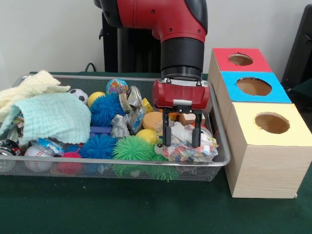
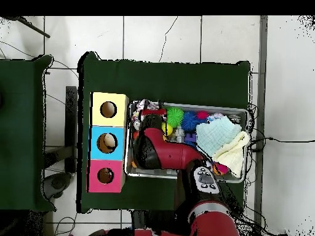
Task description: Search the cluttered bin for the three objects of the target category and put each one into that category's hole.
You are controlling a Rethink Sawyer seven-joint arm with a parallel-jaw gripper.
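**Pincer down among the wrappers at the bin's box end**

Pincer (image 1: 182, 132) spread, its two black fingers straddle a heap of crinkly clear packets (image 1: 189, 145) in the bin (image 1: 220, 161), at the end nearest the three boxes. We cannot tell whether the tips touch anything yet. We judge the searching-and-picking step is in hand: nothing is lifted, and the hole (image 1: 240, 59) in the red panel sits on the box farthest from the camera in the front view, just beyond the bin's corner. Next we would need the fingers to close on one item only, rise clear of the rim, then travel over to that red box.

What lies under the packets is hidden from us. A green cloth (image 1: 52, 116) covers much of the bin's far end from the boxes. From overhead, our arm (image 2: 161, 151) partly blocks the grasp spot.
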